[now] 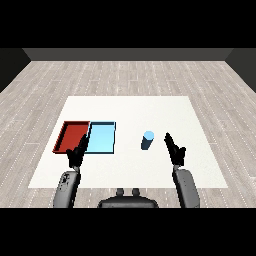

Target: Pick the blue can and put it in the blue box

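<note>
Two hands: my right hand [176,151] hangs with fingers spread, holding nothing; left hand [76,154] likewise.
Blue can [147,140]: upright on the table [200,170], at nine o'clock of my right hand, apart.
Blue box [102,137]: at nine o'clock of the can, beside the red tray [71,136].

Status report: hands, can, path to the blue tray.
Left hand open, right hand open beside the can. Blue cylindrical can upright on white table, untouched. Light blue tray left of can; nothing between them.

No readable text, label, brand, number or sign shows anywhere in the head view.
</note>
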### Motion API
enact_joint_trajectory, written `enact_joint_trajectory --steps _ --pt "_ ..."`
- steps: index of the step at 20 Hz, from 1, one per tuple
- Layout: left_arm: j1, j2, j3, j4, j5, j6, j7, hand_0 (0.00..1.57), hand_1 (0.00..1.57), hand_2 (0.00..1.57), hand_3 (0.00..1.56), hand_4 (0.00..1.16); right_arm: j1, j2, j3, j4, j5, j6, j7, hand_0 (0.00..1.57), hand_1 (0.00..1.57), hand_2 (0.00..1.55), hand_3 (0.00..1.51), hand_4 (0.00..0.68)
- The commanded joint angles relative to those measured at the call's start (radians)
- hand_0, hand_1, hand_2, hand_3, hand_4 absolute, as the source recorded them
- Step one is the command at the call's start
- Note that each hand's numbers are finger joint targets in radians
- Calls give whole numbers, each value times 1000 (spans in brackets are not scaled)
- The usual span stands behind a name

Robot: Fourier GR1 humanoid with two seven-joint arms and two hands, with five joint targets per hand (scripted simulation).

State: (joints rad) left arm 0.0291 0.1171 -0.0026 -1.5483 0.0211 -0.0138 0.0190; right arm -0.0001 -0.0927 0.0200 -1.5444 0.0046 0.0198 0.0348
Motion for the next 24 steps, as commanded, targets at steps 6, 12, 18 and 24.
enact_joint_trajectory --steps 6,12,18,24 --pt "-41 -38 -33 -19 -53 13 6 0 0 0 0 0 -154 -69 -132 189 -18 43 -115 0 0 0 0 0" --pt "-31 -105 29 -64 65 -38 -417 0 0 0 0 0 -140 -33 -158 27 -212 183 -254 0 0 0 0 0" --pt "23 -111 14 -97 67 -53 -445 0 0 0 0 0 -251 -60 -205 258 -208 222 -373 0 0 0 0 0" --pt "-47 -97 49 28 104 -67 -485 0 0 0 0 0 -251 -94 -222 243 -252 255 -315 0 0 0 0 0"
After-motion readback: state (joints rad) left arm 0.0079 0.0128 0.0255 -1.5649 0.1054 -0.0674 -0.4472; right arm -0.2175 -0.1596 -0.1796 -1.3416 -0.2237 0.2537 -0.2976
